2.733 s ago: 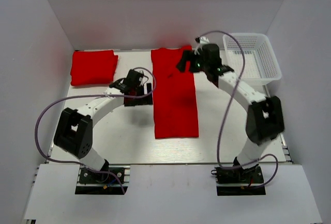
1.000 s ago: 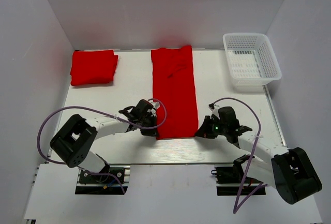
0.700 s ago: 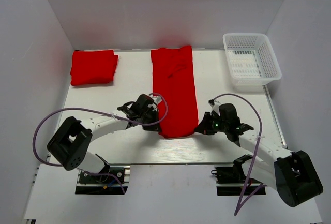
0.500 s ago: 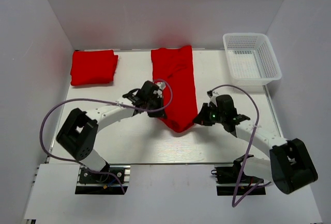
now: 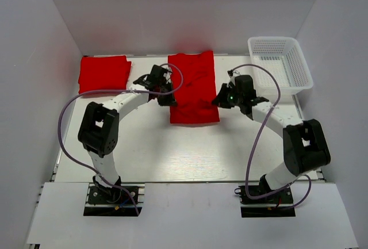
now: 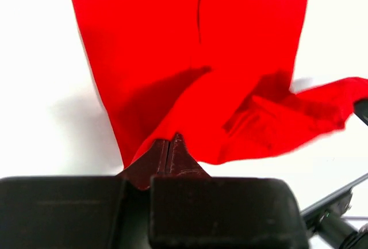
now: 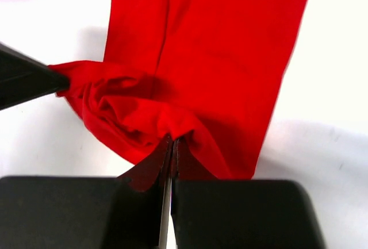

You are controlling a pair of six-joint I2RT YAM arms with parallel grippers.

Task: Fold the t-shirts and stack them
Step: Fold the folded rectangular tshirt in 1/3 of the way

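A long red t-shirt [image 5: 192,82] lies in the middle of the table, its near end doubled back over the rest. My left gripper [image 5: 167,97] is shut on the left corner of that lifted hem; in the left wrist view its tips [image 6: 171,140] pinch the red cloth [image 6: 230,42]. At the right corner my right gripper [image 5: 218,100] holds the same hem, and the right wrist view shows its tips [image 7: 172,140] closed on bunched cloth [image 7: 230,48]. A second red t-shirt [image 5: 103,75] lies folded at the back left.
A white mesh basket [image 5: 280,65] stands at the back right, close behind the right arm. White walls enclose the table on the left, back and right. Purple cables loop off both arms over the table.
Both grippers, shut on the shirt's near hem, have lifted it off the table and carried it towards the back, so the long strip now lies doubled over itself.
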